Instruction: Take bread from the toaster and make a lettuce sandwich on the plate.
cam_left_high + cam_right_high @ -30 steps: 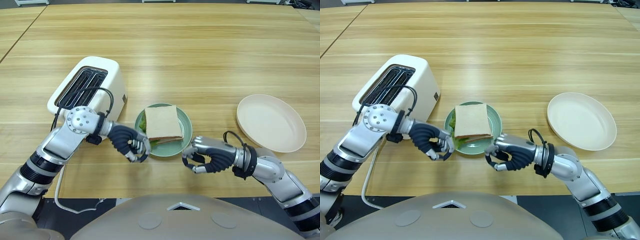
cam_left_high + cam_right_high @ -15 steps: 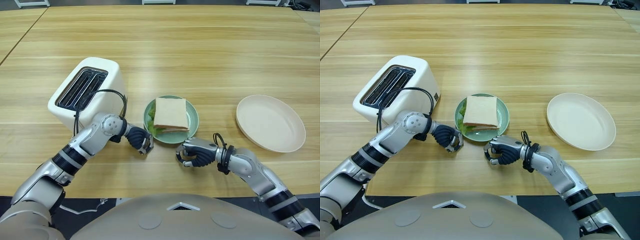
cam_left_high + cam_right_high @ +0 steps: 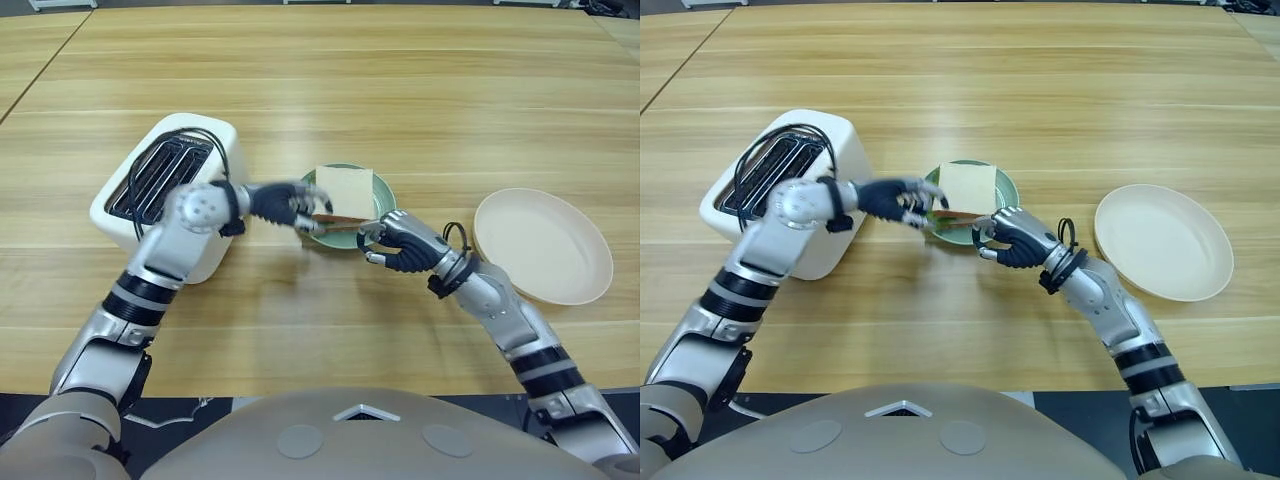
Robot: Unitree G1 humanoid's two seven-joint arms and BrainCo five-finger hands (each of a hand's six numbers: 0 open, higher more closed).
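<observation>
A sandwich [image 3: 345,191] topped with a square slice of white bread lies on the small green plate [image 3: 372,183], just right of the white toaster [image 3: 165,195]. A little green shows under the bread at its left edge. My left hand [image 3: 285,202] is curled on the plate's left rim. At the plate's near right rim my right hand [image 3: 400,241] is curled on the edge. The toaster's two slots [image 3: 150,176] look dark and hold no bread.
A larger empty beige plate [image 3: 542,245] sits at the right. A black cable [image 3: 205,140] loops over the toaster's top. Bare wooden table [image 3: 330,80] stretches beyond the plates, with a seam to another table at the far left.
Both hands have moved away from me and closed in on the green plate. The plate with the sandwich now lies farther up the table, level with the toaster.
</observation>
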